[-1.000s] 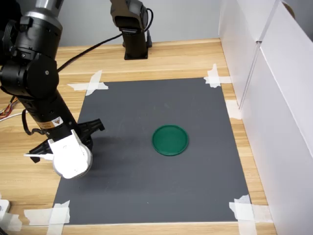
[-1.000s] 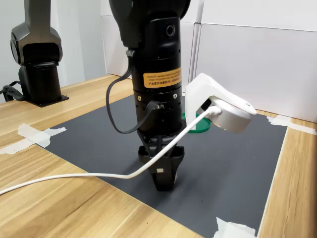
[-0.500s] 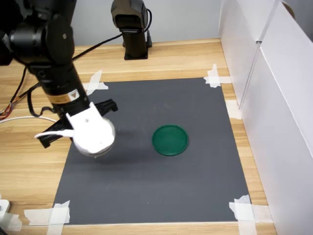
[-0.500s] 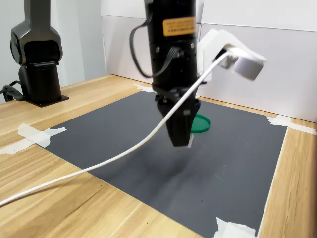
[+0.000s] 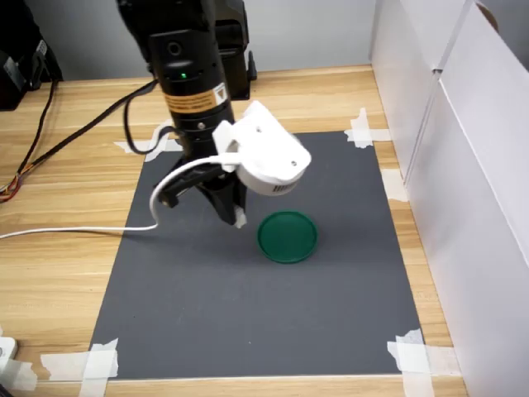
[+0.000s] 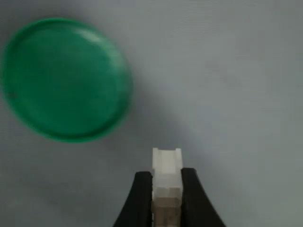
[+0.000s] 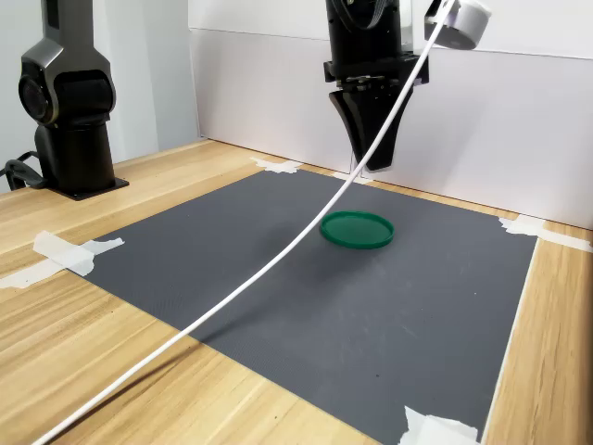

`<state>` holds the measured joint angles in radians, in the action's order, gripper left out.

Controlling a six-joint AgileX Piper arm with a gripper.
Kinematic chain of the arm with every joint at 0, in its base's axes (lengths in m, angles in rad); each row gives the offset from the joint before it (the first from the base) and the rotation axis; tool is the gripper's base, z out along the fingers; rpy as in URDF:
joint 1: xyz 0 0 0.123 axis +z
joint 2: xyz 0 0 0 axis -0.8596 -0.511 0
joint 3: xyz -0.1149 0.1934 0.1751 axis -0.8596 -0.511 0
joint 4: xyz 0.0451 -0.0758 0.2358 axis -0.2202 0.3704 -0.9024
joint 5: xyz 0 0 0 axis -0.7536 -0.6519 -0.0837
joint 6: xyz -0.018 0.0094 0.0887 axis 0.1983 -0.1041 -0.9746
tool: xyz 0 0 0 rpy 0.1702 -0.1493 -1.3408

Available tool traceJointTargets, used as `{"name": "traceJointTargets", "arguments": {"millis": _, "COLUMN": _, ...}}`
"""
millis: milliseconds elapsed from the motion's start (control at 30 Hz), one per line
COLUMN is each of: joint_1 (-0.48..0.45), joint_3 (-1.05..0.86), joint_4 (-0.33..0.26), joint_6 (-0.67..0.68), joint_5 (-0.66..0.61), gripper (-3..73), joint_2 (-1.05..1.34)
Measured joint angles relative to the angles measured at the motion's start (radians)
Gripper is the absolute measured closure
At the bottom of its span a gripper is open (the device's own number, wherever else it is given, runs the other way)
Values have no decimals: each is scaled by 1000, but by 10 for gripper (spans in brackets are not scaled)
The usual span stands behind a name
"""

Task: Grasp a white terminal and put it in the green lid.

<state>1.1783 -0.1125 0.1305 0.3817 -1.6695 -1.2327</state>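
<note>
Gripping the white terminal [image 6: 166, 182] narrowly between its tips, the pincer [image 6: 165, 198] hung above the dark mat [image 5: 248, 314], just beside the green lid [image 6: 64, 78], apparently carrying the block clear for release inside the rim.

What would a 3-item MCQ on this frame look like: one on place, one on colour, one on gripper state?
1. Where is the green lid?
A. on the dark grey mat
B. on bare wood
C. between the fingers

2. What colour is the terminal in the gripper?
A. green
B. black
C. white

3. What state is the gripper in?
A. open and empty
B. shut on the terminal, above the mat
C. resting inside the lid

Key: 1 A, both exterior views show the lid lying on the mat. 2 C, the wrist view shows a white block. 3 B, the black fingers clamp it from both sides, with the lid off to one side.
</note>
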Motion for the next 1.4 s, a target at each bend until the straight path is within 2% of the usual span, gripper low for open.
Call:
{"name": "traceJointTargets", "arguments": {"millis": 533, "joint_1": 188, "joint_3": -116, "joint_4": 45, "joint_6": -70, "joint_5": 95, "gripper": 608, "joint_2": 1}}
{"name": "traceJointTargets", "arguments": {"millis": 633, "joint_1": 197, "joint_3": -116, "joint_4": 65, "joint_6": -116, "joint_5": 97, "gripper": 608, "joint_2": -11}}
{"name": "traceJointTargets", "arguments": {"millis": 833, "joint_1": 198, "joint_3": -116, "joint_4": 151, "joint_6": -186, "joint_5": 117, "gripper": 608, "joint_2": -50}}
{"name": "traceJointTargets", "arguments": {"millis": 1233, "joint_1": 198, "joint_3": -124, "joint_4": 157, "joint_6": -197, "joint_5": 141, "gripper": 607, "joint_2": -103}}
{"name": "traceJointTargets", "arguments": {"millis": 1400, "joint_1": 199, "joint_3": -126, "joint_4": 153, "joint_6": -199, "joint_5": 141, "gripper": 542, "joint_2": -109}}
